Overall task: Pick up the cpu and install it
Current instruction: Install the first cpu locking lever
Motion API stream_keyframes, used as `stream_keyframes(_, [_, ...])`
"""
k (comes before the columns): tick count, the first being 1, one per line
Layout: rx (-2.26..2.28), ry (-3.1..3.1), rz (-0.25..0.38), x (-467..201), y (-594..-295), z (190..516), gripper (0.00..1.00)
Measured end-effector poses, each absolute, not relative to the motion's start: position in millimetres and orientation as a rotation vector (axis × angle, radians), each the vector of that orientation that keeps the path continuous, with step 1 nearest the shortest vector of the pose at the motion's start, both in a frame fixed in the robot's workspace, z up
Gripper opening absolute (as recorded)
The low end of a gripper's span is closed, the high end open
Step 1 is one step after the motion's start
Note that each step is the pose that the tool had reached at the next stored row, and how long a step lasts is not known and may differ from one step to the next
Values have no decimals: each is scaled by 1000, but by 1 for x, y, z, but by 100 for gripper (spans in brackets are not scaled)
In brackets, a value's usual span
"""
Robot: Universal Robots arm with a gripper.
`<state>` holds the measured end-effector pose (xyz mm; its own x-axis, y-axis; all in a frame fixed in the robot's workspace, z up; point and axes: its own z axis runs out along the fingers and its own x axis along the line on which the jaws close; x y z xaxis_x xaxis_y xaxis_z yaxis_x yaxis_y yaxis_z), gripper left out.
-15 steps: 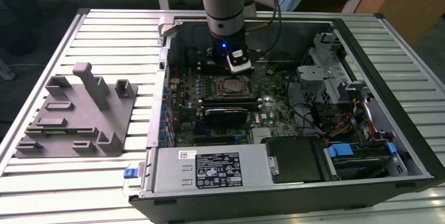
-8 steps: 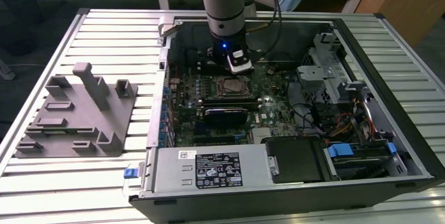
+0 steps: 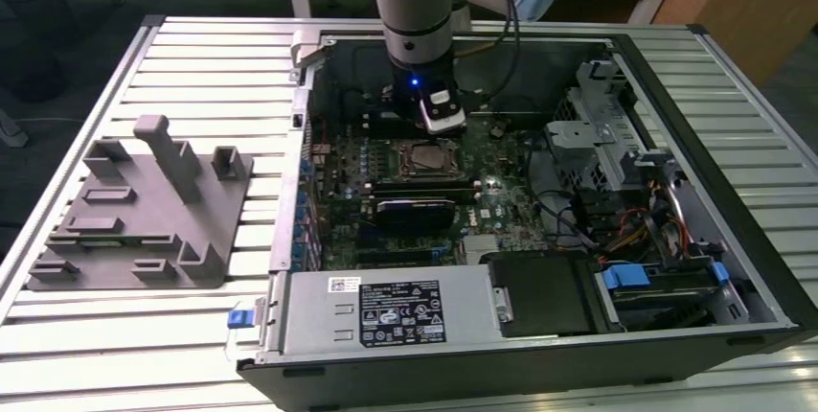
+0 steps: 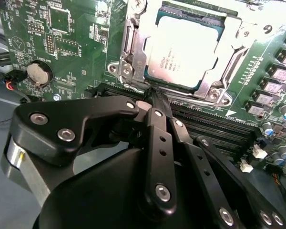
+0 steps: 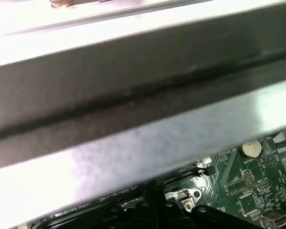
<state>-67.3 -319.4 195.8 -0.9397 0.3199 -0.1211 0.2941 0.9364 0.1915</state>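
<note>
- Landmark for this report: the socket frame [image 3: 427, 160] at the middle of the motherboard [image 3: 511, 203], inside the open computer case [image 3: 715, 240] lying on the slatted table [image 3: 192, 48].
- In the exterior view, well off to the view's left of the socket frame and outside the case, a grey fixture block [image 3: 141, 211] with upright posts stood on the table.
- Nearer the camera than the socket frame, at the case's front edge, a grey power supply box [image 3: 383, 309] with a white label was seated.
- The cpu [image 3: 426, 157] lay flat within the socket frame; in the second wrist view its silver top [image 4: 183, 50] was bordered by the metal retention bracket [image 4: 128, 57].
- The gripper [image 3: 442, 125] hung from the arm [image 3: 422, 10] just beyond the far edge of the socket frame, close above the board.
- In the second wrist view the gripper's fingers [image 4: 157, 102] were drawn together to a single tip, holding nothing, at the frame's edge beside the memory slots [image 4: 214, 125]; contact could not be confirmed.
- A coin battery [image 4: 36, 72] sat on the board, apart from the socket frame.
- To the exterior view's right of the socket frame, a metal drive cage [image 3: 601, 139] and coloured cables [image 3: 626, 235] occupied the case.
</note>
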Motion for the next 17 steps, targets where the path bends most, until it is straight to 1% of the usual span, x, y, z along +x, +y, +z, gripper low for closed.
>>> stream_keyframes(12, [469,2942,257,-67,-319,211,11])
stream_keyframes(17, [470,2942,257,-67,-319,212,11])
